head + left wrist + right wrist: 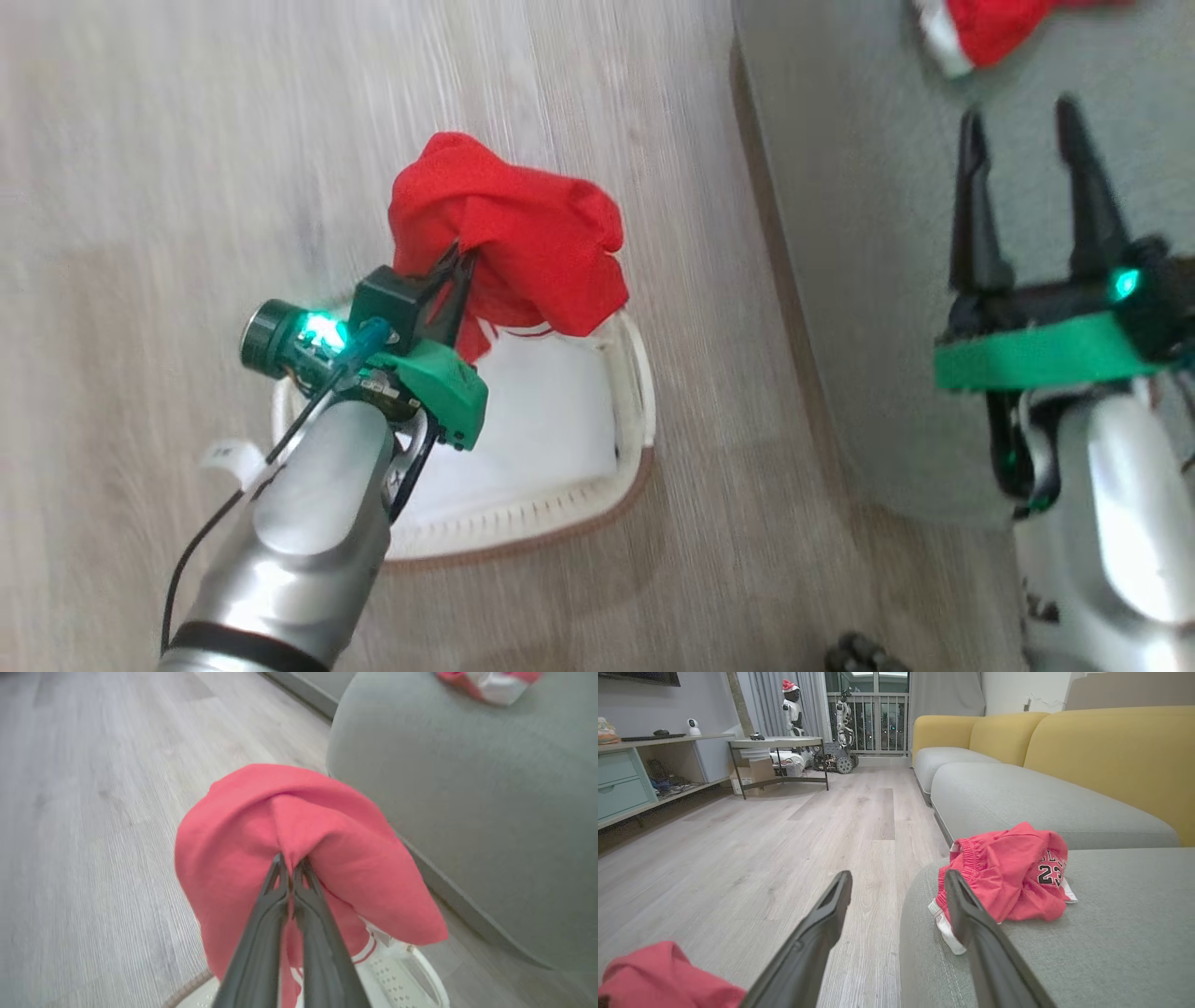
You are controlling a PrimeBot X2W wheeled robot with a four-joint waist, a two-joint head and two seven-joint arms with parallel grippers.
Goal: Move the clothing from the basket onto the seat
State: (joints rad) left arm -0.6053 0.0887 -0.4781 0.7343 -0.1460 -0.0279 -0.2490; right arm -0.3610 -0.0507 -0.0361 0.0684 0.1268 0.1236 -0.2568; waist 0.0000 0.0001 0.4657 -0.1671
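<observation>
Held garment: red shiny sportswear garment (509, 233), bunched and draped over the left gripper's tips, its white-striped hem hanging below them.
Left gripper (457, 266): fingers pressed together, pinching a fold of that garment.
Basket: cream-white oval perforated plastic basket (569, 509), beneath and behind those fingertips, its flat white bottom showing.
Second garment: crumpled red garment with white band (1008, 872), lying just beyond the right gripper's right finger.
Writing: black "23" on it; the letters above are folded and unreadable.
Right gripper (897, 877): fingers spread apart, holding nothing.
Seat: grey-green upholstered sofa cushion (1111, 933), under the right gripper.
Floor: grey wood planks (187, 187) beneath the basket.
</observation>
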